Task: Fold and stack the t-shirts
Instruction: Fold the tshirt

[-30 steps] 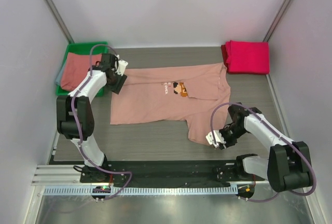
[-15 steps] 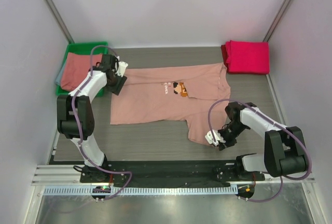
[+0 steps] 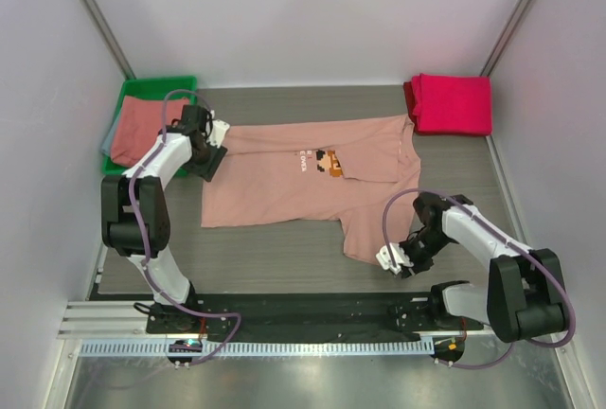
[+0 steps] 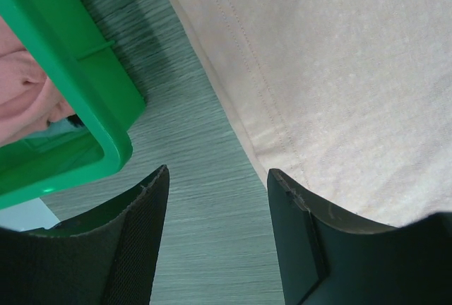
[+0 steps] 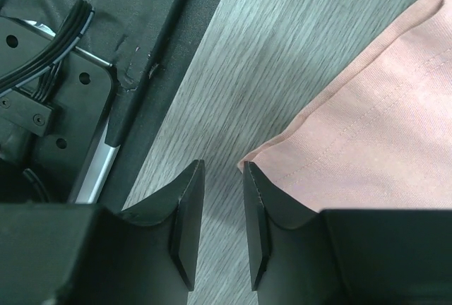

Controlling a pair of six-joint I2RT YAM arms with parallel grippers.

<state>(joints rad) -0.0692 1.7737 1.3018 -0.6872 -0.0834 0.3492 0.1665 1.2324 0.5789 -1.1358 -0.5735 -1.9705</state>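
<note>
Right end effector [image 5: 222, 167], salmon t-shirt [image 5: 381, 128] cut off

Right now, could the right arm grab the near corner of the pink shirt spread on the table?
Probably yes. The right gripper sits right beside that corner of the pink shirt, jaws slightly apart over bare table. Nothing blocks it; a small sideways shift should do.

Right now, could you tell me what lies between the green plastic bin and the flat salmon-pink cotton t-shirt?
Only a bare strip of grey wood-grain table, under the open left gripper; the left wrist view shows it.
</note>
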